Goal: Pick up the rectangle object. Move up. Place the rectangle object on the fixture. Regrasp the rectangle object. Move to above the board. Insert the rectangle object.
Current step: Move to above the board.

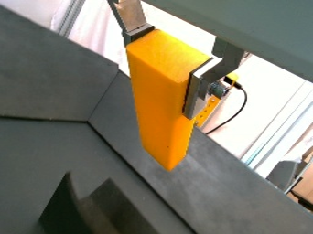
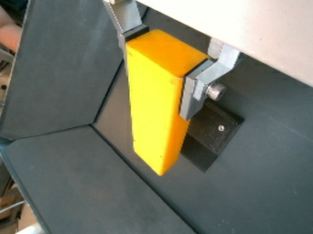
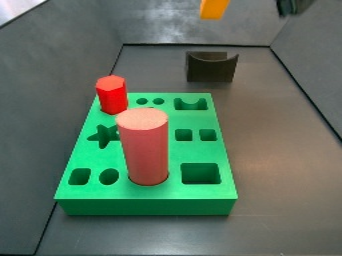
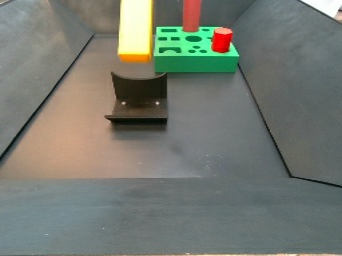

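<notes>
A dark grey floor (image 4: pixel 187 150) with sloping dark walls fills the scene. The hand (image 2: pixel 166 59) pinches the orange-yellow rectangular block (image 2: pixel 159 105) at a tilt, high above the dark notched fixture (image 4: pixel 138 95). To the right, the bright green board (image 4: pixel 194 50) carries a tall red cylinder (image 4: pixel 193 14) and a red hexagonal peg (image 4: pixel 222 39).

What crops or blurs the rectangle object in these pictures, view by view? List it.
In both wrist views the rectangle object is sharp and evenly lit, held between the gripper fingers; the background is soft. In a side view only its lower tip shows, cut by the picture's top edge. In a side view its top is cropped above the fixture.
</notes>
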Motion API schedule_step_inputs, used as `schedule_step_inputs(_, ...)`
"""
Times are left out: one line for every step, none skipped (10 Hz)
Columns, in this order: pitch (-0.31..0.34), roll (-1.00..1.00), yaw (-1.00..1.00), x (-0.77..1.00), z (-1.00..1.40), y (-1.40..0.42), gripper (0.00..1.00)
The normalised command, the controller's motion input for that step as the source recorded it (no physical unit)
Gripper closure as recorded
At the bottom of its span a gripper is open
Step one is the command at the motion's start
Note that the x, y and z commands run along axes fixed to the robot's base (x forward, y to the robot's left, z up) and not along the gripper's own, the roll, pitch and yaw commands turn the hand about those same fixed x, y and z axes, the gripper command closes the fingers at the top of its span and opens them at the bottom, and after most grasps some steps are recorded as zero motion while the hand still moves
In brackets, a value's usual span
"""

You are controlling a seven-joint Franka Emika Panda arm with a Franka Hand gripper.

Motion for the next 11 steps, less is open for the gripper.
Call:
schedule_step_inputs(0.093, -0.07, 0.03, -0.05, 0.42, 0.01, 1.0)
schedule_step_inputs(0.093, -0.06, 0.04, -0.03, 0.19, 0.01, 1.0)
schedule_step_inputs(0.078, -1.0, -0.04, -0.56, 0.43, -1.0, 1.0)
schedule_step_inputs(0.068, -1.0, -0.04, -0.56, 0.44, -1.0, 1.0)
schedule_step_inputs(0.06, -1.0, -0.04, -0.6, 0.48, -1.0, 1.0)
schedule_step_inputs(0.052, -1.0, -0.03, -0.62, 0.45, -1.0, 1.0)
schedule_step_inputs(0.051, -1.0, -0.03, -0.64, 0.47, -1.0, 1.0)
schedule_step_inputs(0.048, -1.0, -0.02, -0.68, 0.49, -1.0, 1.0)
schedule_step_inputs(0.042, -1.0, -0.02, -0.62, 0.43, -0.88, 1.0)
schedule_step_inputs(0.032, -1.0, -0.02, -0.43, 0.29, -0.55, 1.0)
schedule_step_inputs(0.025, -1.0, -0.02, -0.23, 0.13, -0.22, 1.0)
